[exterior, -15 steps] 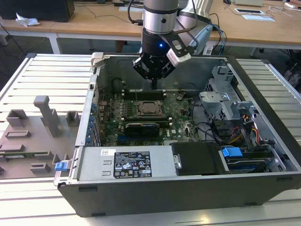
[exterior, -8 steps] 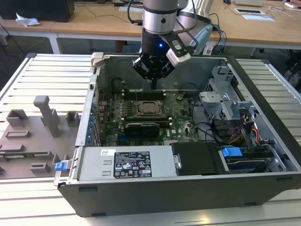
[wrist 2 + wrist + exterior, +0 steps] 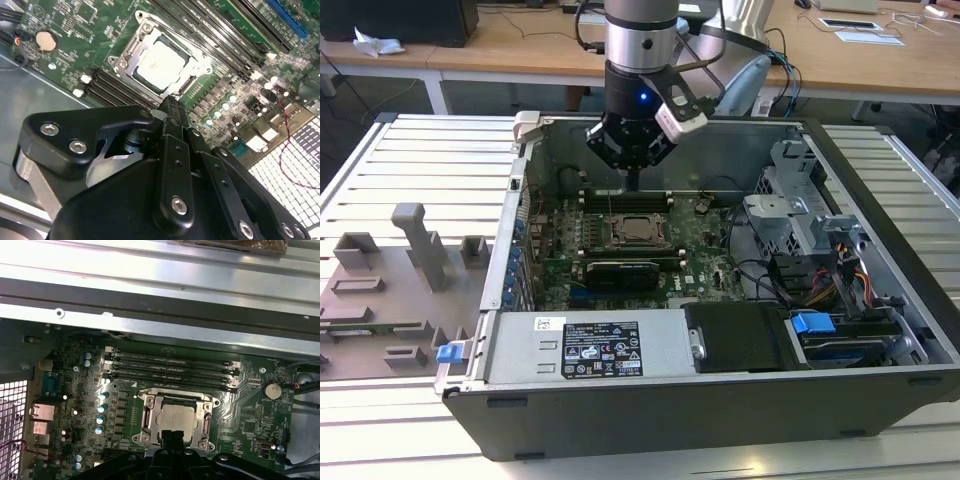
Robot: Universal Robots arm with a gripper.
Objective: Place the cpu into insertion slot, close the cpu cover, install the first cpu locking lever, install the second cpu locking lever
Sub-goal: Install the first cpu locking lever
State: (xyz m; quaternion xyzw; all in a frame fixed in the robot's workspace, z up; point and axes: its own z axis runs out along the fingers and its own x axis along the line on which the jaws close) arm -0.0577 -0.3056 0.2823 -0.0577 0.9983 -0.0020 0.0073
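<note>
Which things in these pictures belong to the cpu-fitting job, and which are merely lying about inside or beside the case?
Belong to the job: the cpu, the cpu cover lying down around it, the gripper just beside them.

Just lying about: the memory slots, the coin battery, the graphics card, the grey fixtures outside the case.

You see a dull, smooth metal cpu [image 3: 161,65], a brighter bare-metal cpu cover [image 3: 131,50], a matt black gripper [image 3: 171,105], a glossy green motherboard [image 3: 75,30]
</note>
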